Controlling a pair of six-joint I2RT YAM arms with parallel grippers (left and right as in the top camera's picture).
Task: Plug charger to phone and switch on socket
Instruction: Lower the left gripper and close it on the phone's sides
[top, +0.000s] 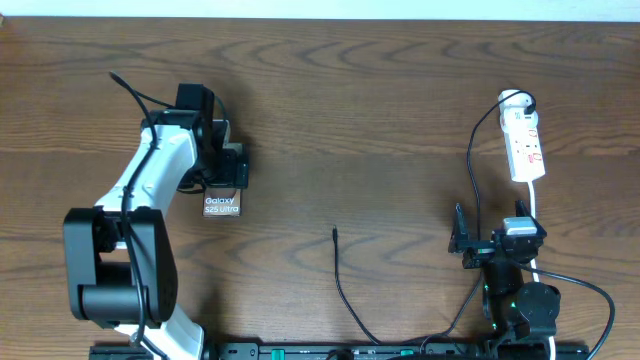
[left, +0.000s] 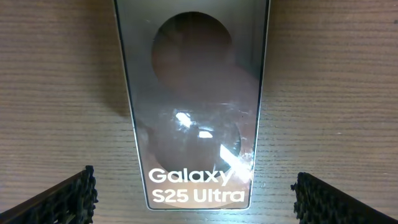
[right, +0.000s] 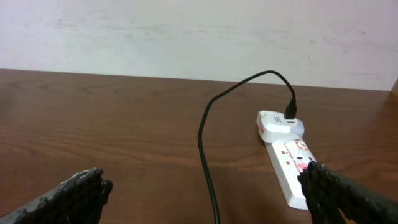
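Left wrist: phone (left: 193, 106) btwn wide-spread left tool (left: 195, 193) jaws.

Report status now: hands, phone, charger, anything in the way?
Left hand open above phone. Right hand open, empty, facing socket. Charger tip loose on table, not in phone. Nothing in the way.

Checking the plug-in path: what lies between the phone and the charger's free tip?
Only bare table between phone and charger tip; overhead view shows it.
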